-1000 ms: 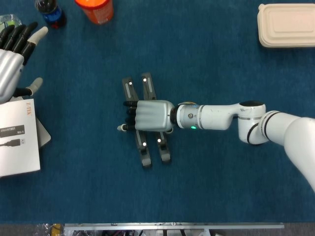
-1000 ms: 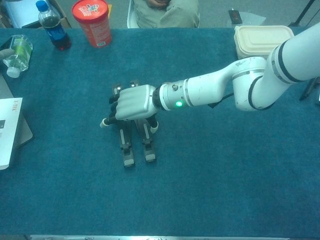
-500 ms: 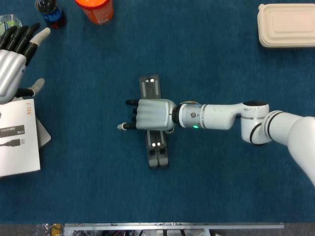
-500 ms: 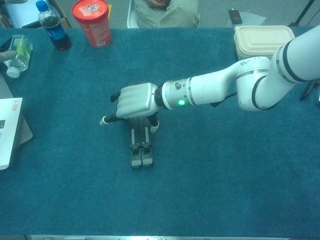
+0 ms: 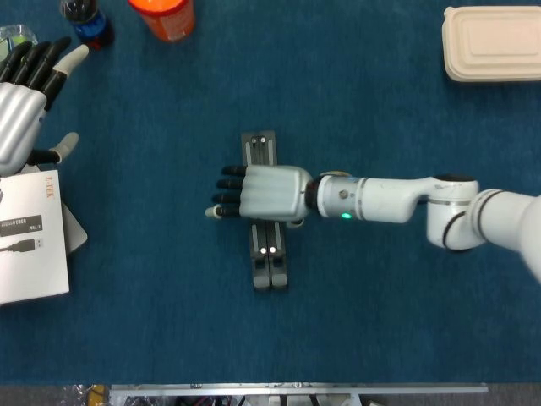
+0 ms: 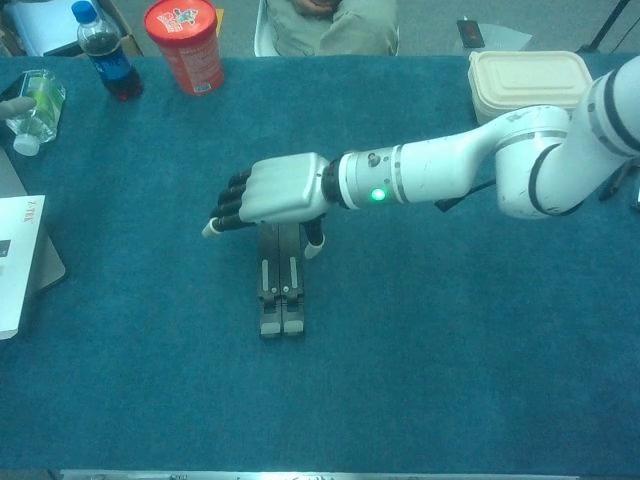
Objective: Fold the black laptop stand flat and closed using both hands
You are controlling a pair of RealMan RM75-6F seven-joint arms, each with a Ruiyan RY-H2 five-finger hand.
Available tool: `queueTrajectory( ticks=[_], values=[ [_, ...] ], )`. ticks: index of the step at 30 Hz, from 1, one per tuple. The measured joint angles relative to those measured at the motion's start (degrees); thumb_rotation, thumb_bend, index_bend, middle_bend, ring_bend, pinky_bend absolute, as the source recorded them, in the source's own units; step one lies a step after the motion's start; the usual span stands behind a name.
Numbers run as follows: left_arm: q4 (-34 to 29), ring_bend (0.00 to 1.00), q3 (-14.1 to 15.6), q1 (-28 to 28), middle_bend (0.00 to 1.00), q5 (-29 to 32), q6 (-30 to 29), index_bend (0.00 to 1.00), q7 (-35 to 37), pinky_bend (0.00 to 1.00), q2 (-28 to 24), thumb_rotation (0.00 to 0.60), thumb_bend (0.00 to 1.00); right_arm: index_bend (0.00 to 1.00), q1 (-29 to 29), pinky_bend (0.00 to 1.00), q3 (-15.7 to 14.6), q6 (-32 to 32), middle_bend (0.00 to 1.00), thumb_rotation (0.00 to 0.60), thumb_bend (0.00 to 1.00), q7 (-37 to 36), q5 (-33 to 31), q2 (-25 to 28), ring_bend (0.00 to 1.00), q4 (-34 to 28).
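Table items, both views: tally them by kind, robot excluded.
Laptop stand: 1
Bottles, cola and clear: 2
Red canister: 1
Beige lidded box: 1
White product box: 1
Grey slab under it, unidentifiable: 1
Total: 7

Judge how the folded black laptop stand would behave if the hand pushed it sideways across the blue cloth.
The laptop stand lies flat with its bars together, so it would probably slide as one stiff piece, not tip or roll. The cloth likely adds drag.
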State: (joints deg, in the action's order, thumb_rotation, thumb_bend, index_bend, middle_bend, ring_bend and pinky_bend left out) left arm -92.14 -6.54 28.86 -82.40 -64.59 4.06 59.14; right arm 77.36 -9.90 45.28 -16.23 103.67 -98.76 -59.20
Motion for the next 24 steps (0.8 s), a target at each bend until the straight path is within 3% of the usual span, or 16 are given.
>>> queueTrajectory(
  ticks=[3,9,16,24],
  values=[
    [0.6,0.0,0.4,-0.2,0.0,-0.2,0.1,0.0,0.0,0.0,0.0,0.6,0.28,0.0,-2.6,0.11,1.4,1.1,0.04,0.6,0.0,3.2,-3.1,3.2,0.0,-3.9],
    [2.5,0.0,0.5,-1.5,0.0,-0.2,-3.0,0.0,-2.0,0.0,1.5,0.6,0.28,0.0,-10.8,0.11,4.1,5.8,0.04,0.6,0.0,16.4,-11.5,10.9,0.0,-14.1],
    [3.7,0.0,1.2,-3.8,0.0,0.6,-5.5,0.0,-6.5,0.0,2.7,0.6,0.28,0.0,-25.7,0.11,6.0,18.4,0.04,0.6,0.03,33.5,-24.1,21.6,0.0,-30.0],
    [2.6,0.0,3.1,-7.1,0.0,0.4,-8.4,0.0,-11.3,0.0,2.8,0.6,0.28,0.0,-38.8,0.11,5.4,30.7,0.04,0.6,0.04,41.6,-30.0,28.8,0.0,-36.7]
  ],
)
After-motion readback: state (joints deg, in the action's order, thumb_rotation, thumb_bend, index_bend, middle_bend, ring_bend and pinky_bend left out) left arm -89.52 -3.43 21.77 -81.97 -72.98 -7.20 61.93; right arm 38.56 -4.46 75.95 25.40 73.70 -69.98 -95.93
